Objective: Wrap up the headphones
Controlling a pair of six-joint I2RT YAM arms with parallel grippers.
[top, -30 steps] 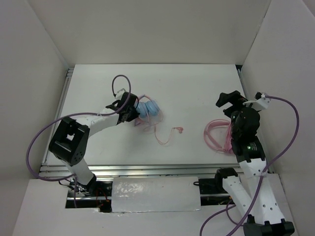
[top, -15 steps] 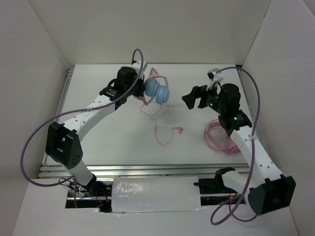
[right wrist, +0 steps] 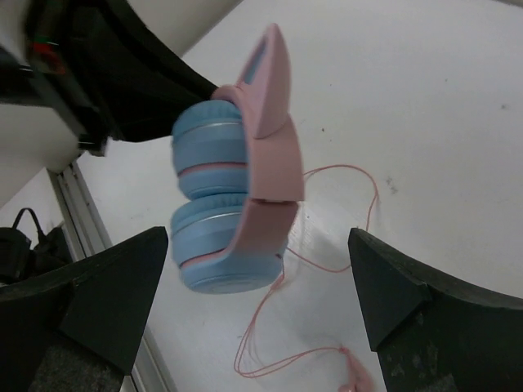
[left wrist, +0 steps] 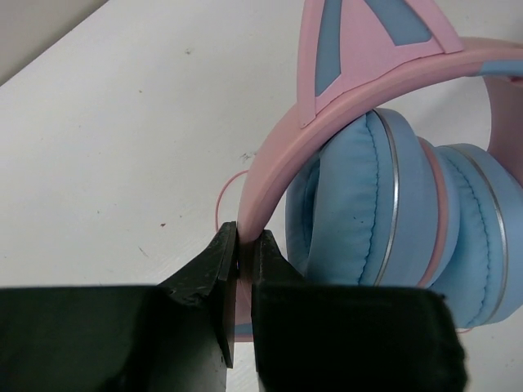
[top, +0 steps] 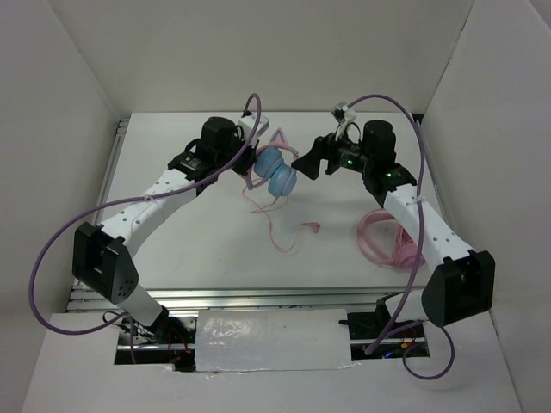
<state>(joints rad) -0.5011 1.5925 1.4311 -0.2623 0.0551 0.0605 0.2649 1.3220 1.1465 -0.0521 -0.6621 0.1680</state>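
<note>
Two arms, both reaching to the rear-middle of the white bench.

- Item: over-ear headphones, light blue round earcups, pink headband w/ cat-ear tab. Held between the two wrists, apparently off the bench.
- Hidden/unclear: top view does not show the L fingertips, which sit behind wrist and earcups. L wrist view cuts the headband's far side off at the frame edge. The pink coiled bundle at bench right is partly under the R forearm.
- Left gripper: pressed together, pinching the headband's edge just below the cat-ear tab. Arm stretched long from near-left.
- Right gripper: spread wide, holding nothing, pointed at the earcups from just beside them. Forearm runs diagonally from near-right.
- Thin pink cable hangs from the earcups, loops on the bench; plug end lies apart.
- Room: white walls at rear and both sides; bare bench nearer the bases, between the arms.
</note>
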